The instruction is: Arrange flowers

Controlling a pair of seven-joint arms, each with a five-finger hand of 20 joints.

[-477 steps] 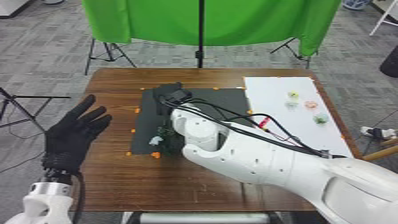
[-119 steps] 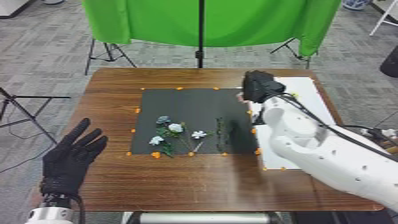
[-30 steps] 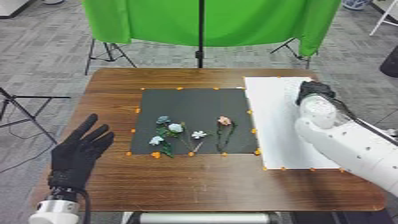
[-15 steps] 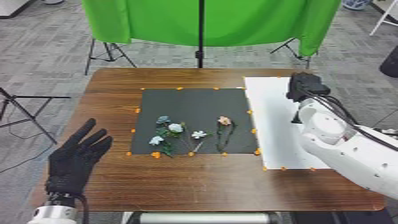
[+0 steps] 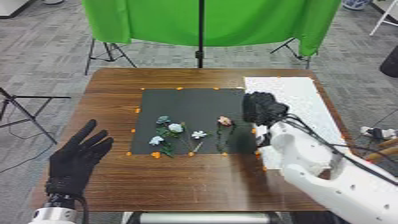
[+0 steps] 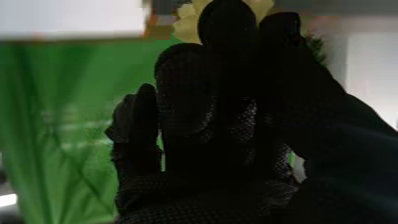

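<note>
yellow flower [image 6: 186,25] at the tips of my right hand [image 5: 263,107], petals on both sides of one finger, a bit of greenery [image 6: 315,46] beside the thumb. thumb drawn in to the fingers, little gap left; i read it as a pinch on the flower. where on the stem, i cannot tell. position: over the right edge of the dark mat [image 5: 195,102], where the white sheet [image 5: 289,87] adjoins.

on the mat, toward its near left corner: grey-blue flower [image 5: 163,120], white rose [image 5: 175,128], pale blue flower [image 5: 156,141]. small white flower [image 5: 199,134] closer to the middle of the near edge. pink flower [image 5: 224,120] toward the right edge, just beside me.

risks: glove coming in low could drag the pink flower out of line. pinch too high may crush petals; too loose, the stem may swing and land crooked. letting go too fast, fabric could snag a petal and lift it again. room by the right edge looks narrow, so stems could cross.

left hand [image 5: 75,162] spread, nothing in it, at the left edge of the table [image 5: 115,182].
</note>
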